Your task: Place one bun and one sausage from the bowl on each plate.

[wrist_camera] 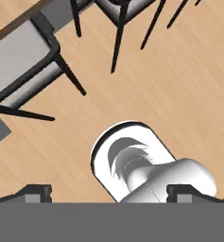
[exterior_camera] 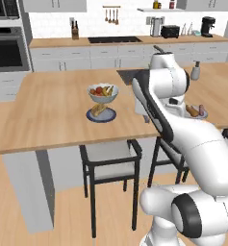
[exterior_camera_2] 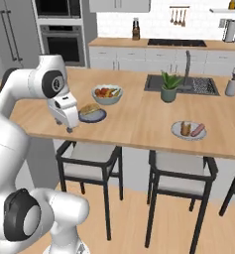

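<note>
My gripper (exterior_camera_2: 69,128) hangs at the near edge of the counter (exterior_camera_2: 139,124), pointing straight down. In the hand view its two finger tips (wrist_camera: 38,191) sit wide apart with nothing between them, so the tool is released and empty. Below it I see wood floor (wrist_camera: 179,71) and a dark-framed stool (wrist_camera: 23,56), cut off at the picture's edge.

The blue-grey plate (exterior_camera_2: 92,116) lies just beside the gripper, a little further onto the counter. A bun (exterior_camera_2: 89,109) rests on it; I cannot make out whether a sausage lies with it. The fruit bowl (exterior_camera_2: 107,94) stands just beyond that plate.

The pale grey plate (exterior_camera_2: 188,130) is well off to the gripper's right, carrying a bun (exterior_camera_2: 185,128) and a sausage (exterior_camera_2: 198,130) side by side. From the left base camera my own arm covers part of this plate and leaves a gripper fingertip in view.
</note>
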